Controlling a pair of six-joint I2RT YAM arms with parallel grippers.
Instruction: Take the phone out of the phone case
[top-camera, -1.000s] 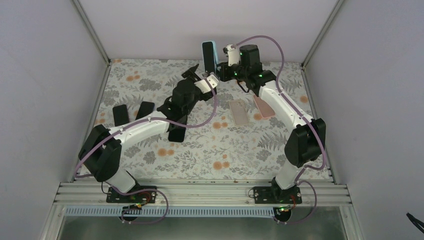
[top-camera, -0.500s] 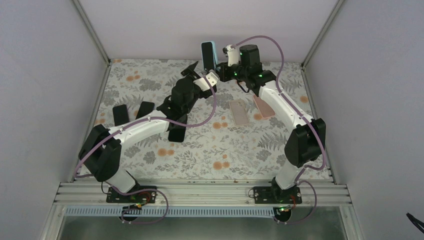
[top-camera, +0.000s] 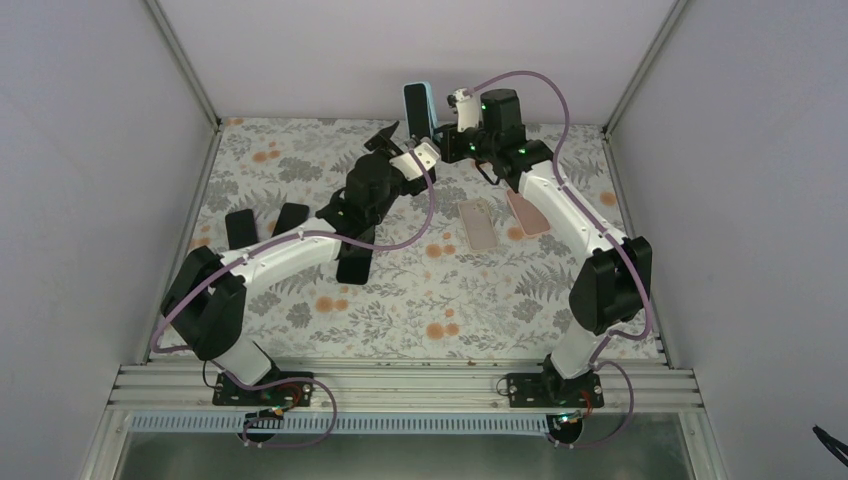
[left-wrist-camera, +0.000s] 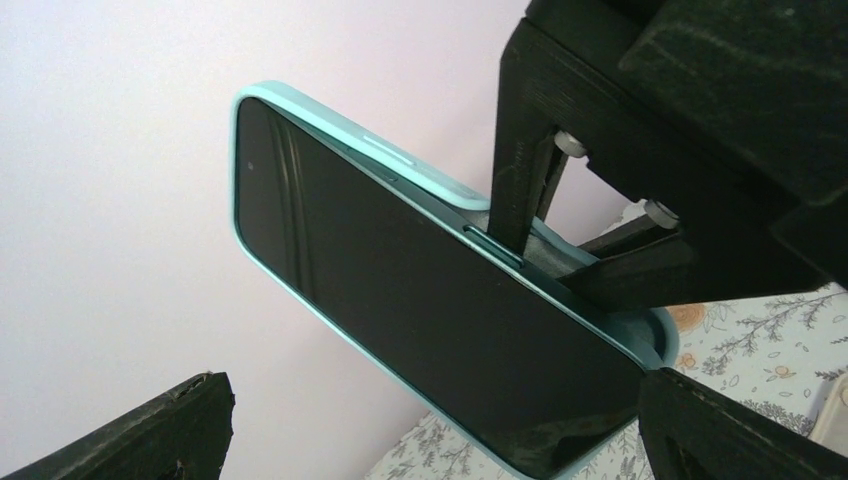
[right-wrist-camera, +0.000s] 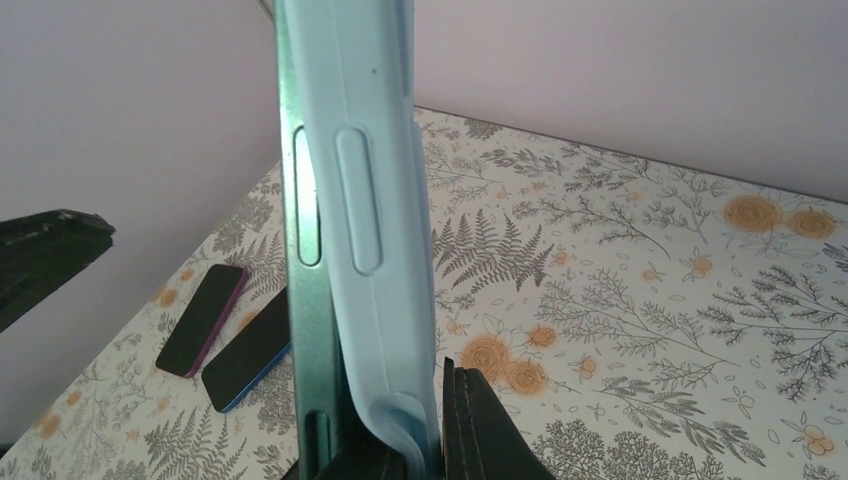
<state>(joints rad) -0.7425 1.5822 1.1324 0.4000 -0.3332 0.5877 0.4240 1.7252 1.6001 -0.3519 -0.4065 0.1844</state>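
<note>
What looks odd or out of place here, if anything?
The pale blue rubbery phone case bulges away from the dark-screened phone near the right gripper, partly peeled off. Nothing else stands out.

The flower-patterned table carries a purple-edged phone and a blue-edged phone side by side near its left edge, a dark slab partly hidden nearer the middle, and right of centre a pale pink piece just beside a deeper pink piece, perhaps cases.
</note>
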